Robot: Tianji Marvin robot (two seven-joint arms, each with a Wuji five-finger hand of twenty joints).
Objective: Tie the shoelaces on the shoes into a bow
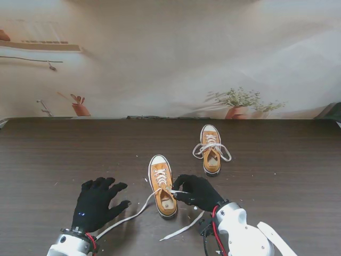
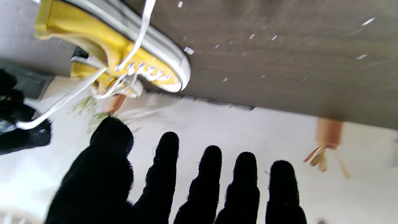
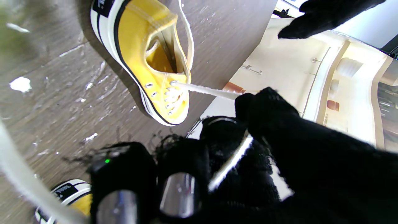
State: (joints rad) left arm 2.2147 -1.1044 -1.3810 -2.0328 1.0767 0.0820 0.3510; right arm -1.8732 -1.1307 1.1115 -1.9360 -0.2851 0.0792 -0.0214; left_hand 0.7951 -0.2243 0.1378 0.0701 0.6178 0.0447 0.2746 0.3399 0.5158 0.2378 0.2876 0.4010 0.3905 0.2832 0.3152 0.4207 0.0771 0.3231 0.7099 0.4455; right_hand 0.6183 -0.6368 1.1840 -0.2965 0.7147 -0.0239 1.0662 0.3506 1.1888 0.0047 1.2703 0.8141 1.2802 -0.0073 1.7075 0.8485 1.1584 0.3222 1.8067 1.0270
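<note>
**Right hand pinching lace at the near shoe**

Right hand [image 1: 197, 193], black-gloved, sits just to the right of the nearer shoe, its fingers curled shut on a flat white shoelace [image 3: 207, 90]. The right wrist view shows that lace running taut from the shoe's top eyelets into the pinch between thumb and fingers [image 3: 186, 161].

Order below runs from largest to smallest.

1. Dark brown wood-grain table [image 1: 53, 160]: carries both shoes and scattered pale flecks.
2. Left hand [image 1: 97, 204], black-gloved: palm down above the table to the left of the nearer shoe, fingers spread wide, holding nothing.
3. Nearer mustard-yellow canvas sneaker with white rubber toe cap [image 1: 162, 183]: between the two hands, toe pointing away from the robot, laces untied.
4. Second mustard-yellow sneaker [image 1: 211, 149]: farther from the robot and to the right, well apart from the first, its white laces tied in a bow.
5. Other loose lace end [image 1: 128, 218]: trails from the nearer shoe across the table toward the left wrist.
</note>
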